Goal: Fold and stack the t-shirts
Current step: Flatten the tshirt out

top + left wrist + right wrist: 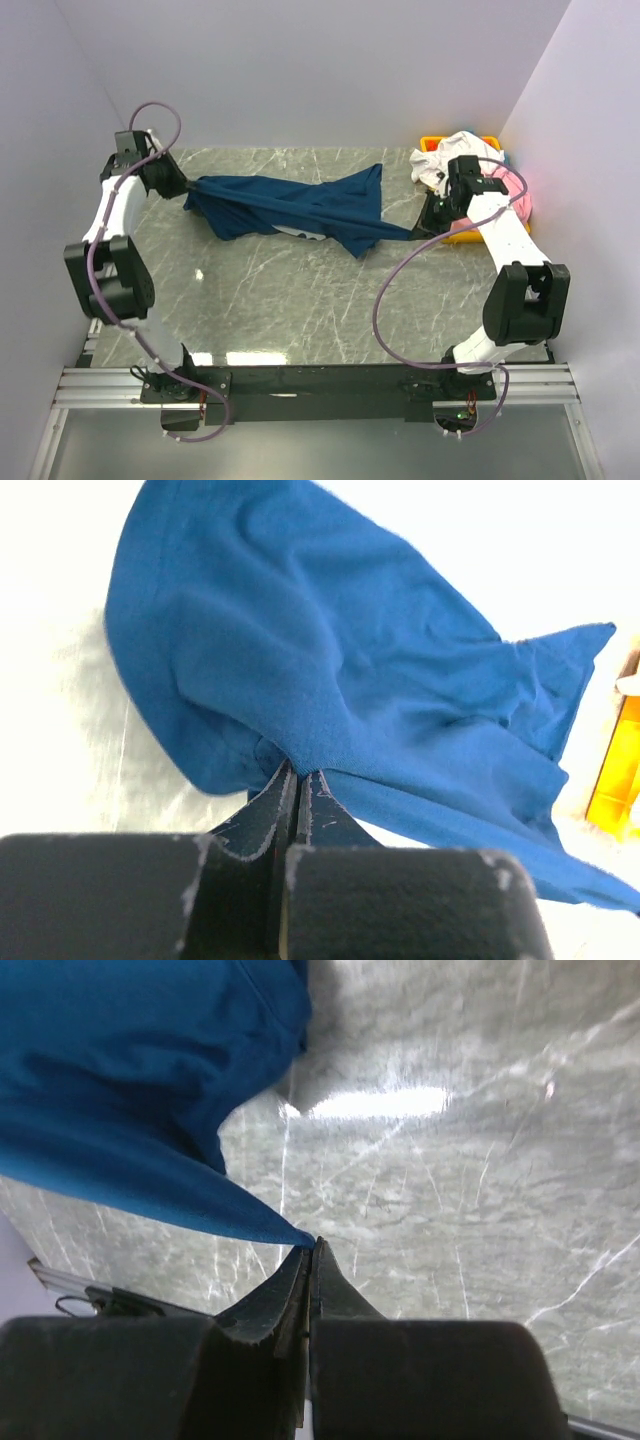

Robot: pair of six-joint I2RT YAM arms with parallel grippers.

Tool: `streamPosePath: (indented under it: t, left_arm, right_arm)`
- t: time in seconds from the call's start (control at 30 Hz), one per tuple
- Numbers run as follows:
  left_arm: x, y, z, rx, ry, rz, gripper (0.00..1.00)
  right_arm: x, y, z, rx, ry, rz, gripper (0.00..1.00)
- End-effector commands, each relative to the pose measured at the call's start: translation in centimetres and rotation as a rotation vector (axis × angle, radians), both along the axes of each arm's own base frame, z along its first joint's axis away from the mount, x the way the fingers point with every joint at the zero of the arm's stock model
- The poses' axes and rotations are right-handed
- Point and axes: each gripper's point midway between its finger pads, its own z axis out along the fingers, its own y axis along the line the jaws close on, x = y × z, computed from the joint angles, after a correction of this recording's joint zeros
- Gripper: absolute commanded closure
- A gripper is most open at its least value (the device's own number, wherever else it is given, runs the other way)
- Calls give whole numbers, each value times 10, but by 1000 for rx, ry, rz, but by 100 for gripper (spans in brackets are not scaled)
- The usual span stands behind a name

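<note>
I hold the dark navy blue t-shirt (290, 205) stretched between my two arms across the far half of the grey marble desk (300, 310); my left jaws are clenched on a bunched fold of it at the far left, and in the left wrist view the cloth (330, 660) fans out from the closed tips toward the right; my right jaws are clenched on a thin, pulled-out corner of the same shirt at the right, just beside the yellow bin (468, 238), and in the right wrist view that corner (130, 1090) runs to a point between the tips with the bare desk showing beyond it; the shirt sags in the middle, where a bit of its white print (300, 233) peeks out at the lower edge, and I cannot tell whether that part touches the desk; one flap of it stands up toward the far wall near the centre; the white t-shirt (445, 160) lies heaped in the bin at the far right corner, with the pink t-shirt (520, 205) beside it, partly hidden behind my right arm (500, 230); my left arm (120, 215) reaches up along the left wall.
</note>
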Motion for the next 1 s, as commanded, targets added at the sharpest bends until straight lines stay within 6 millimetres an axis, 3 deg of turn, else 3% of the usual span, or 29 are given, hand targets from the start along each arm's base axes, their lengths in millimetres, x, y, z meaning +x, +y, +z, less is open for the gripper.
streamPosePath:
  t: [0.0,0.03,0.07,0.1,0.23,0.33,0.4,0.43,0.47,0.5,0.53,0.57,0.67,0.87,0.97]
  left_arm:
    - [45,48,21,127,-112,65,98]
    - [53,51,21,131,-119,72,96]
    - [63,56,8,133,-101,93,94]
    - [75,61,19,143,-137,109,92]
    - [95,60,14,110,-129,139,58]
    - [90,49,23,123,-123,147,40]
    - [76,39,10,132,-94,153,36]
    - [67,35,22,138,-117,156,33]
    - [51,29,-5,125,-58,158,33]
    - [42,25,-11,122,-46,161,33]
    - [34,21,-1,111,-71,172,33]
    - [17,17,-23,98,-20,175,33]
    - [-6,0,-32,90,-11,162,34]
    - [-14,-35,-35,117,5,99,36]
    - [-16,-45,-49,105,58,64,40]
  right_arm:
    - [-11,-27,-14,-92,45,-53,100]
    - [-12,-28,-18,-95,54,-54,100]
    - [-12,-28,-19,-94,57,-53,100]
    - [-11,-27,-21,-91,56,-55,100]
    - [-7,-26,-23,-78,47,-61,100]
    - [-4,-23,-29,-60,56,-61,100]
    - [-1,-19,-30,-46,60,-51,100]
    - [0,-19,-30,-45,61,-44,100]
    - [1,-20,-29,-48,56,-40,100]
    - [1,-20,-28,-52,60,-39,100]
    - [4,-21,-25,-57,51,-35,100]
    - [4,-21,-24,-59,53,-34,100]
    - [3,-22,-21,-66,51,-30,100]
    - [-9,-20,-29,-53,64,-41,100]
    - [-15,-17,-34,-38,67,-44,100]
